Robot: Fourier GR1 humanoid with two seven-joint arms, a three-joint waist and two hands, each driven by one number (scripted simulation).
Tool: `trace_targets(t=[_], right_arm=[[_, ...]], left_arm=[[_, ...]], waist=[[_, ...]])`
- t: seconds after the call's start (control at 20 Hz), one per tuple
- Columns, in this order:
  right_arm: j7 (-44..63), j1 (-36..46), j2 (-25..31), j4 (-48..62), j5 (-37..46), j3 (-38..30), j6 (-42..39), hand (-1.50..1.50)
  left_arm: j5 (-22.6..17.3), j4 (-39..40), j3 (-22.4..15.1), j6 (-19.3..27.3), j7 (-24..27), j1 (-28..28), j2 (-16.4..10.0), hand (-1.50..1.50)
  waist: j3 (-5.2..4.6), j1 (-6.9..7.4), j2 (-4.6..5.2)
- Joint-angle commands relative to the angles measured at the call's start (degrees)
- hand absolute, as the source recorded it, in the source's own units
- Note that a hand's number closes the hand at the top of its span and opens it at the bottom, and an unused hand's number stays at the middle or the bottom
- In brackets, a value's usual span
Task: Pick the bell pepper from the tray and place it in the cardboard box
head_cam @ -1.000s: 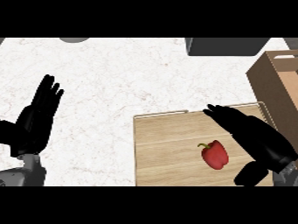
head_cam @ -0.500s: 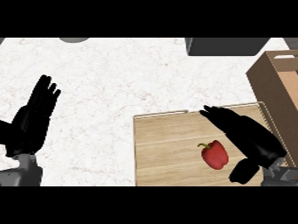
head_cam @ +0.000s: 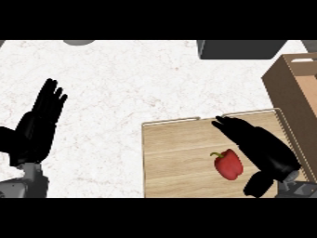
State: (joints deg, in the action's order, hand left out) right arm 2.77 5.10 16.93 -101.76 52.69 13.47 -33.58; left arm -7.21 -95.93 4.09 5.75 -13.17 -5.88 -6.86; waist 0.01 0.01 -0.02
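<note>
A red bell pepper (head_cam: 228, 164) with a green stem lies on the wooden tray (head_cam: 178, 158) at the lower right of the counter. My right hand (head_cam: 264, 148) is open, its fingers straight, right beside the pepper on its right and a little above the tray; I cannot tell whether it touches the pepper. The thumb (head_cam: 254, 185) hangs below the pepper's right side. The open cardboard box (head_cam: 310, 104) stands just right of the tray. At the left edge my left hand (head_cam: 36, 125) rests open with fingers up.
A dark grey block (head_cam: 240, 48) sits at the counter's far edge, right of centre. A grey round object (head_cam: 79, 42) peeks in at the far left. White speckled counter (head_cam: 133, 88) stretches between my left hand and the tray.
My right hand has slid slightly left and toward me, closing in beside the pepper. The pepper, tray and left hand have not moved.
</note>
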Motion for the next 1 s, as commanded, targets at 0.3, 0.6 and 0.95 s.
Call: trace_targets(t=[0.3, 0.6, 0.95], right_arm=[[-7.1, -2.2, 2.0, -1.3, 6.2, 2.7, 5.1, 1.50], [-7.7, 2.7, -1.5, 2.1, 9.1, 2.2, 6.8, 1.50], [29.2, 4.5, -16.6, 9.0, 13.5, 14.9, 18.2, 1.50]], left_arm=[[0.3, -1.4, 1.2, -0.5, -1.2, -0.1, -0.4, 0.00], [-0.7, -0.4, 2.3, -1.6, -2.4, -1.1, -0.9, 0.00], [1.4, 2.1, 0.0, -1.0, 1.1, -1.8, 0.8, 0.00]], waist=[[0.00, -0.10, -0.03], [-0.01, 0.06, 0.00], [0.00, 1.40, 0.36]])
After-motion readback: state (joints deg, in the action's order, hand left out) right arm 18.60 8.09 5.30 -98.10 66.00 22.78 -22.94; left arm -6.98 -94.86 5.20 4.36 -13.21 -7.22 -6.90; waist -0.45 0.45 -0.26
